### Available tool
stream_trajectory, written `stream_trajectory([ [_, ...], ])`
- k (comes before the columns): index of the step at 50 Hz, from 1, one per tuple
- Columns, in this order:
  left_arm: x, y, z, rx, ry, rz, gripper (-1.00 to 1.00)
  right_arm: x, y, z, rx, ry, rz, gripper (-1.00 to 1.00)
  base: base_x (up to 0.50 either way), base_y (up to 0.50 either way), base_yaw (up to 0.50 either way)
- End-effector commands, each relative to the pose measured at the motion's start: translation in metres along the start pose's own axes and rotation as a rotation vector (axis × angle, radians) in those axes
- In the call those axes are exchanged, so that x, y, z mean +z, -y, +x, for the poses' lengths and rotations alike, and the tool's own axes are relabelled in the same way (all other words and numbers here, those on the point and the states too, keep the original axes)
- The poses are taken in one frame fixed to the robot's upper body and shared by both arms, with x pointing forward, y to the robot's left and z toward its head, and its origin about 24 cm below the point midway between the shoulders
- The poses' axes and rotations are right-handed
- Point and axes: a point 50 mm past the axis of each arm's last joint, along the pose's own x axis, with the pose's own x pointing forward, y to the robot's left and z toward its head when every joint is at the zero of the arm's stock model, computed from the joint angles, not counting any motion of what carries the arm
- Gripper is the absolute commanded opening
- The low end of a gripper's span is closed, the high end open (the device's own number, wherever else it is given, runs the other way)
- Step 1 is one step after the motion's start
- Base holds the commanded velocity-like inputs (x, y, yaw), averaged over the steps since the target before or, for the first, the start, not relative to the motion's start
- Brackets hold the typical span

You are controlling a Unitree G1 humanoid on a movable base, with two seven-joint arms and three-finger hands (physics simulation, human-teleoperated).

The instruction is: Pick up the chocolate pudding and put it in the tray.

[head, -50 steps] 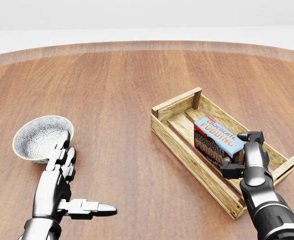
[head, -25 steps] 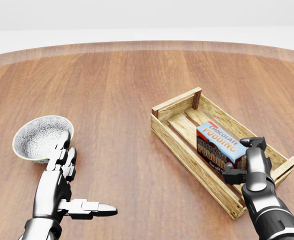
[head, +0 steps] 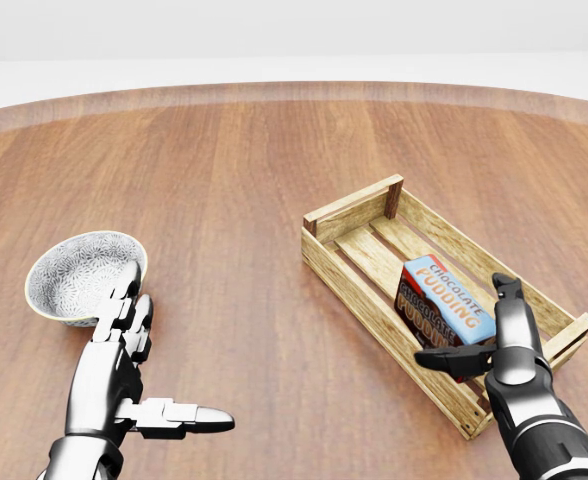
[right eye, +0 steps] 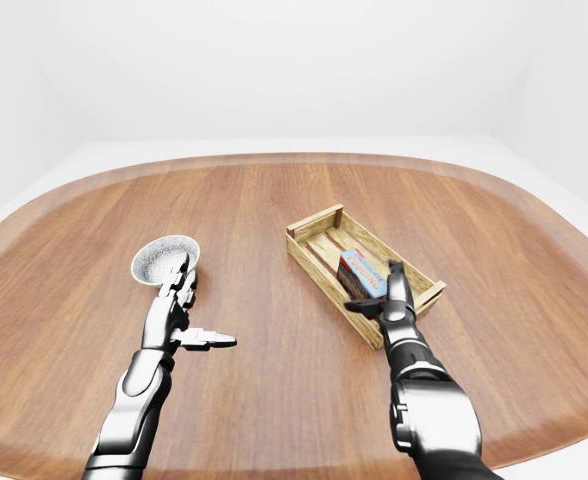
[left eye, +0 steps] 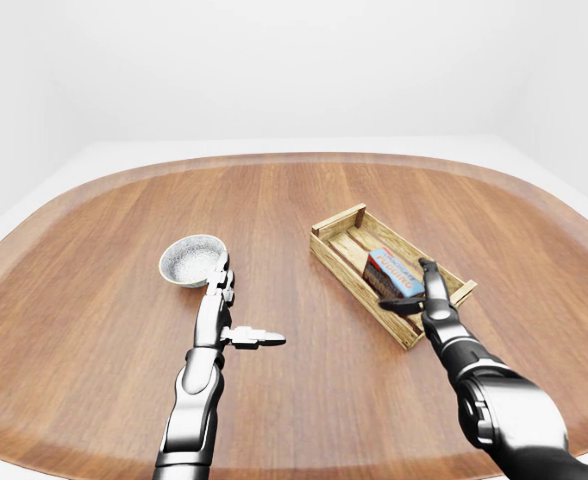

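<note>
Head view: chocolate pudding (head: 442,303) lying inside tray (head: 352,212), long axis along tray length. Right hand (head: 494,345) at box's near end, fingers (head: 505,299) spread, not gripping. Left hand (head: 124,350) far left beside bowl (head: 82,272), fingers extended, idle above tabletop (head: 234,170).
</note>
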Motion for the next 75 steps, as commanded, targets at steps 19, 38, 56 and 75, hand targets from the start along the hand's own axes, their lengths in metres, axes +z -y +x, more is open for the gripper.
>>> stream_trajectory([
  [19,-0.003,-0.002,0.002,0.008,-0.026,-0.037,1.00,0.017,0.021,0.005,-0.137,0.039,0.046,1.00,0.00,0.00,0.00],
  [38,-0.003,-0.002,0.001,0.006,-0.026,-0.034,1.00,0.045,0.060,0.007,-0.392,0.210,-0.250,1.00,0.00,0.00,0.00],
  [56,-0.003,-0.002,0.001,0.006,-0.027,-0.034,1.00,0.068,0.083,0.007,-0.466,0.291,-0.275,1.00,0.00,0.00,0.00],
  [75,-0.004,-0.002,0.003,0.010,-0.031,-0.038,1.00,0.082,0.109,0.003,-0.546,0.323,-0.128,1.00,0.00,0.00,0.00],
])
